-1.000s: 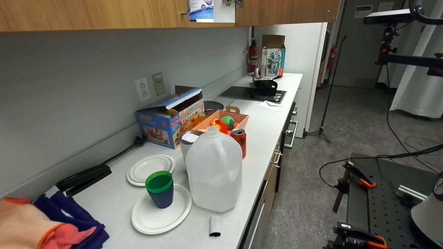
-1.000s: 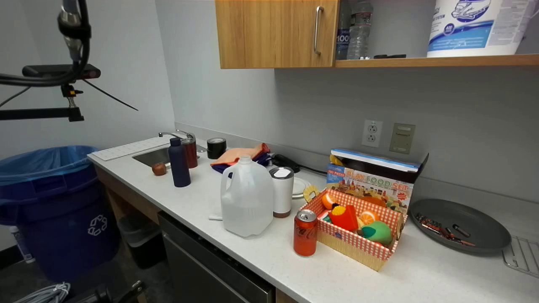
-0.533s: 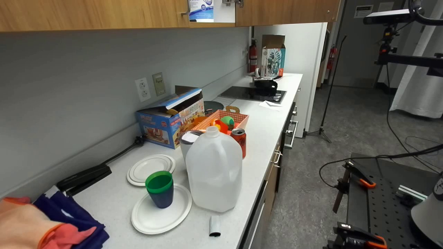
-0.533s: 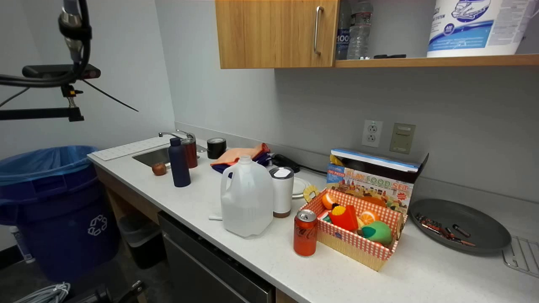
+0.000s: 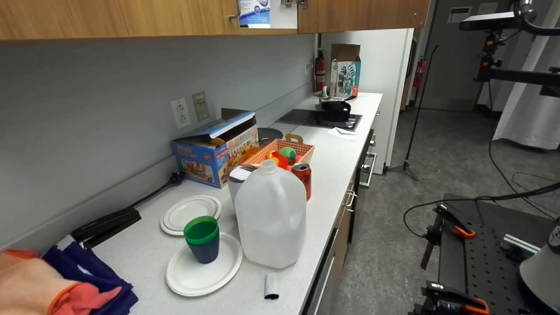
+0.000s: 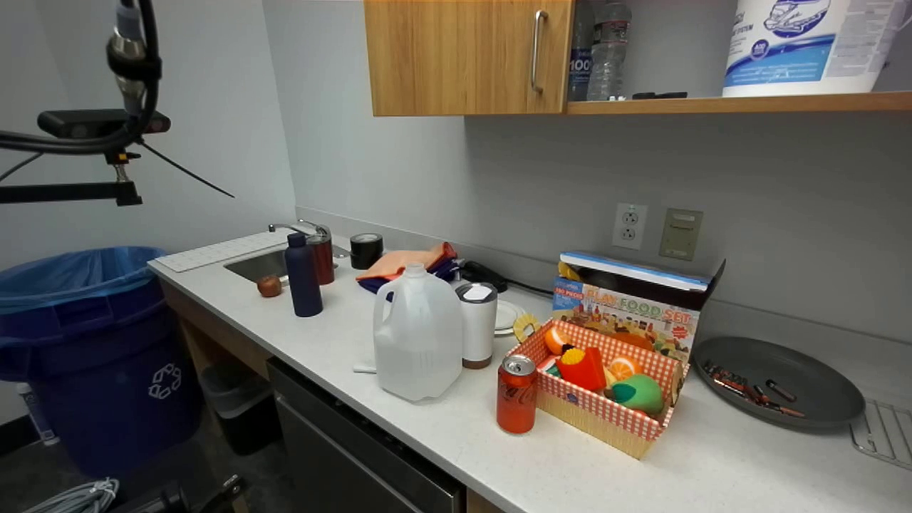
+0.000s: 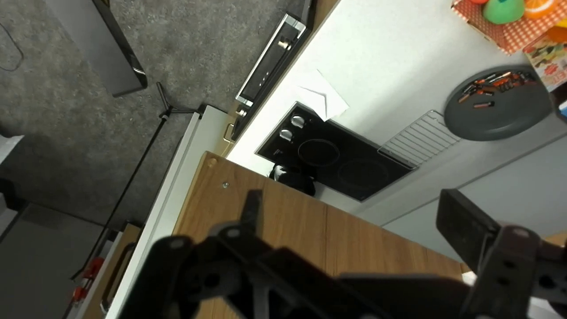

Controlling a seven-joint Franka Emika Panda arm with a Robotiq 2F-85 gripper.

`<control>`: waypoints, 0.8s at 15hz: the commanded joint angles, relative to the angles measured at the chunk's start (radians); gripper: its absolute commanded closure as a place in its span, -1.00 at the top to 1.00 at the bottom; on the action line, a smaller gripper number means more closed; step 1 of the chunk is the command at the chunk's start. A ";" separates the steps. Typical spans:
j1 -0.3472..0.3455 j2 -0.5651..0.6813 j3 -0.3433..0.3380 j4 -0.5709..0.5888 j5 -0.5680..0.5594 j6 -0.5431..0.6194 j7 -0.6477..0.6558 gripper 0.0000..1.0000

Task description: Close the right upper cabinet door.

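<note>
In front of the flat light-brown wooden door (image 7: pixel 301 221), my black two-fingered gripper (image 7: pixel 354 210) gapes empty; pressing the door's seemingly inner face could swing it wider.

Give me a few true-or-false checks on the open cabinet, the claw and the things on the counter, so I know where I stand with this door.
1. The right upper cabinet door stands open. True.
2. The claw is shut. False: the claw is open.
3. The plastic jug lies on its side. False: the plastic jug stands upright.
4. The stacked cups stand on a white plate. True.
5. A white bucket stands on the cabinet shelf. True.
</note>
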 commanded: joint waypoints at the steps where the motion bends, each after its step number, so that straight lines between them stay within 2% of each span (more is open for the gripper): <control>1: -0.043 -0.002 0.027 -0.015 -0.053 0.039 0.088 1.00; 4: -0.050 -0.002 0.034 -0.016 -0.121 0.024 0.081 1.00; 5: -0.058 0.046 -0.062 -0.079 -0.137 0.153 0.016 1.00; 6: -0.056 0.054 -0.081 -0.080 -0.138 0.158 -0.018 1.00; 8: -0.039 0.103 -0.172 -0.095 -0.053 0.181 -0.183 1.00; 11: -0.068 0.220 -0.294 -0.105 0.001 0.281 -0.340 1.00; 12: -0.084 0.251 -0.309 -0.095 -0.010 0.303 -0.358 1.00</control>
